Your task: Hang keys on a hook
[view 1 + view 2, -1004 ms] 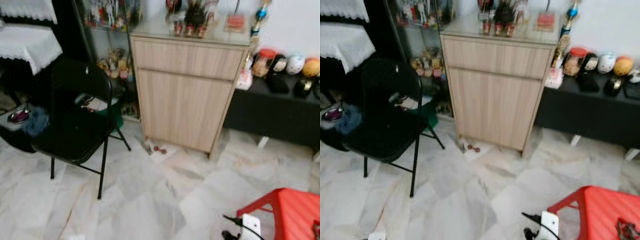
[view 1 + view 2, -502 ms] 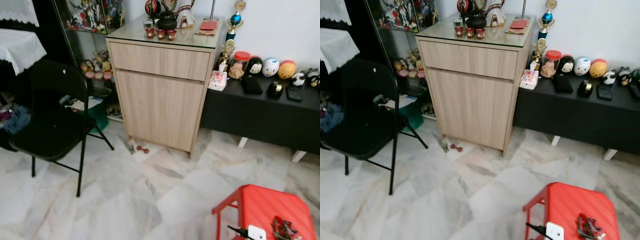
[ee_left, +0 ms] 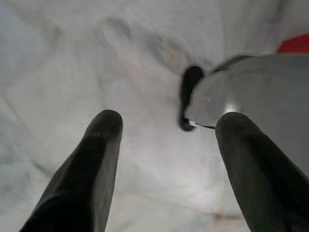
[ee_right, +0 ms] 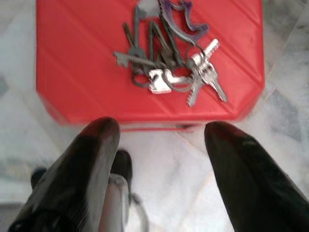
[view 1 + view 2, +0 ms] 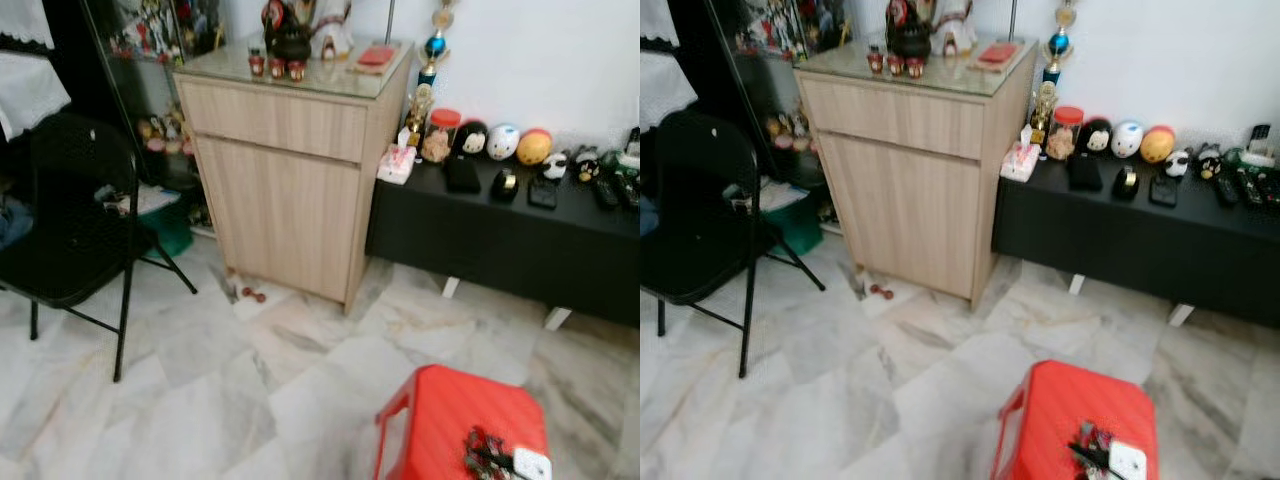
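Lying in a loose bunch on the red plastic stool (image 4: pixel 87 72), the keys (image 4: pixel 169 63) rest on its ribbed top near one edge, several silver blades fanned out from dark rings and a purple clip. The right gripper (image 4: pixel 161 128) hangs above the marble floor (image 5: pixel 200 400) just off that edge of the stool, its two black fingers (image 4: pixel 96 159) spread wide with nothing between them and not touching the keys. The left gripper (image 3: pixel 169 121) also points down at pale floor, its fingers (image 3: pixel 91 164) held apart and empty; a grey, blurred shape beside them is possibly part of the robot's own body, with a sliver of red at the frame's corner. From the head, the stool sits low at the robot's right, the keys (image 5: pixel 485 452) dark on its near part next to a small white object (image 5: pixel 531 463). Farther off stand a light wooden cabinet (image 5: pixel 285 190) with small cups and ornaments on its glass top, a black folding chair (image 5: pixel 65 230) to the left, and a long black bench (image 5: pixel 500 240) to the right carrying round figurines and a jar.
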Robot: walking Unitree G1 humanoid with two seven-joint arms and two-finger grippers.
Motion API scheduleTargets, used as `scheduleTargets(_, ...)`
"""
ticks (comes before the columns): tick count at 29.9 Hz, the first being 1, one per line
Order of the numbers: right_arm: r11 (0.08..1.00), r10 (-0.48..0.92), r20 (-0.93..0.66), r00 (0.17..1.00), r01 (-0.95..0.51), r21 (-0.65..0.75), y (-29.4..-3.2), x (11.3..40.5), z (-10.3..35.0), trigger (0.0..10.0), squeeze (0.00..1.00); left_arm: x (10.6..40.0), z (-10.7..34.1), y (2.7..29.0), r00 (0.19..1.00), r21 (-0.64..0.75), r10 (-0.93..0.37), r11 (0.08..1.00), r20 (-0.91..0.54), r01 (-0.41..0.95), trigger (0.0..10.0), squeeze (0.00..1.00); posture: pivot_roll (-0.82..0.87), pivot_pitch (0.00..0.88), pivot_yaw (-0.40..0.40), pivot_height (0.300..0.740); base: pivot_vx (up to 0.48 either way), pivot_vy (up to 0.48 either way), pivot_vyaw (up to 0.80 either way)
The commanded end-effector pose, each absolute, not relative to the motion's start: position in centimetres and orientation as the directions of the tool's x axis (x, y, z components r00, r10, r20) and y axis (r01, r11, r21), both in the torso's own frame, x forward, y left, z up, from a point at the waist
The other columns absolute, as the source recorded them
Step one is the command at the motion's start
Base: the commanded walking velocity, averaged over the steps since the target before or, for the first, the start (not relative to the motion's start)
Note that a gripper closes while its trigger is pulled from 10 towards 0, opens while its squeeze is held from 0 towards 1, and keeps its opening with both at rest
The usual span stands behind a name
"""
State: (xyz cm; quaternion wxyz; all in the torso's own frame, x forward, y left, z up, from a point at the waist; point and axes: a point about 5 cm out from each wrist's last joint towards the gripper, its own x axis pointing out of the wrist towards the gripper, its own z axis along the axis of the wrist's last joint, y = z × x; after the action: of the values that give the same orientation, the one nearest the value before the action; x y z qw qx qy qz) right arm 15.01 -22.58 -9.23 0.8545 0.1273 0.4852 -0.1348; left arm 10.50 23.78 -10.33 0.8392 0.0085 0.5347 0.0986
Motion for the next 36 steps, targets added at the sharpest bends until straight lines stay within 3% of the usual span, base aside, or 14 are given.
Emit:
scheduleTargets(1,0.934,-0.107,-0.858,0.503,0.346,0.086,-22.68,15.29,-9.09,10.0,0.0,10.38,-10.32,23.99,0.403,0.126,0.185,0.977,-0.896,-0.169,10.0,0.0,0.16,0.0,-0.071,0.74,0.0,0.0,0.0)
scheduleTargets(36,0.951,-0.076,-0.845,0.529,0.293,0.098,-21.97,15.84,-8.99,10.0,0.0,10.67,-10.06,24.62,0.416,0.134,0.189,0.978,-0.89,-0.157,10.0,0.0,0.16,0.0,-0.045,0.74,0.0,0.0,0.0)
